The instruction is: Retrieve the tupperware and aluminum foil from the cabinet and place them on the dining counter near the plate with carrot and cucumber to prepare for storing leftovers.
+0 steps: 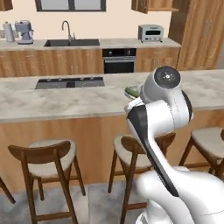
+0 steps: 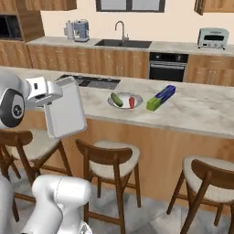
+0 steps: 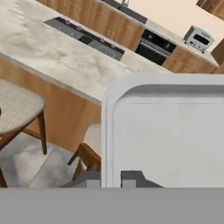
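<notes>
I am carrying the tupperware (image 2: 65,113), my pincer (image 3: 110,178) pinching its rim, short of the table (image 2: 192,112). The foil box (image 2: 161,98) is lying at the plate's (image 2: 124,101) three o'clock. Next I should be reaching over the stools toward that plate.

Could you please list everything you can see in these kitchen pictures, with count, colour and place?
Tupperware: one, pale grey, held in the air before the dining counter, over the stools.
Foil box: one, dark blue with a green end, on the dining counter right of the plate.
Plate: one, grey, on the dining counter, holding a cucumber and a carrot.
Dining counter: one, beige marbled top, wooden front.
Cooktop: one, dark, set in the dining counter.
Stools: several, wooden, along the counter front.
Sink: one, dark, back counter.
Oven: one, black, below the back counter.
Toaster oven: one, mint green, back counter.
Coffee machine: one, grey, back counter.
Pincer: one, shut on the tupperware.
</notes>
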Controlling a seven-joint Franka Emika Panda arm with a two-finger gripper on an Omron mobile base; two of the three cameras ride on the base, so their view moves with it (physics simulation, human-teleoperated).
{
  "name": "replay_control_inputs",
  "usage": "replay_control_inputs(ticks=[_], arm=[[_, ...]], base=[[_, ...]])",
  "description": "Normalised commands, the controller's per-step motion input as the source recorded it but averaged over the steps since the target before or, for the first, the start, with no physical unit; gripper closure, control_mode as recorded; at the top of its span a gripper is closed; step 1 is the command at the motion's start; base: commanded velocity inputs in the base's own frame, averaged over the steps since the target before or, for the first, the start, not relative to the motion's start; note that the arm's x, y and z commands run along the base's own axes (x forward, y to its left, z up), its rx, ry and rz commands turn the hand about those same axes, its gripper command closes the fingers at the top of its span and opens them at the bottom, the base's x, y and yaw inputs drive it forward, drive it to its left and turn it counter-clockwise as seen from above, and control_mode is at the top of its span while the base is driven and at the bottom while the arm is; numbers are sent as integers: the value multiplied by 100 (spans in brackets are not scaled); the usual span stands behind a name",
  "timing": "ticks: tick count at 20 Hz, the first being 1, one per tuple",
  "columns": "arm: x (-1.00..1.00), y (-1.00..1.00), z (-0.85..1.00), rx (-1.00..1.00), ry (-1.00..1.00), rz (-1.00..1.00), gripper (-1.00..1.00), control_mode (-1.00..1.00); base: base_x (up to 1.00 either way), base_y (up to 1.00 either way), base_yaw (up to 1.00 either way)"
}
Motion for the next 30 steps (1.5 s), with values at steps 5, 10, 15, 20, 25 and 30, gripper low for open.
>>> replay_control_inputs(ticks=[5,10,15,20,25,30], arm=[[0,0,0,0,0,0,100,100],[0,0,0,0,0,0,100,100],[46,0,0,0,8,-3,100,-100],[76,10,-11,0,24,0,100,-100],[86,49,-30,0,29,0,100,-100],[99,72,-23,-1,34,-1,100,-100]], base=[[94,90,-62],[94,38,-36],[33,1,-4],[0,0,0],[0,0,0],[0,0,0]])
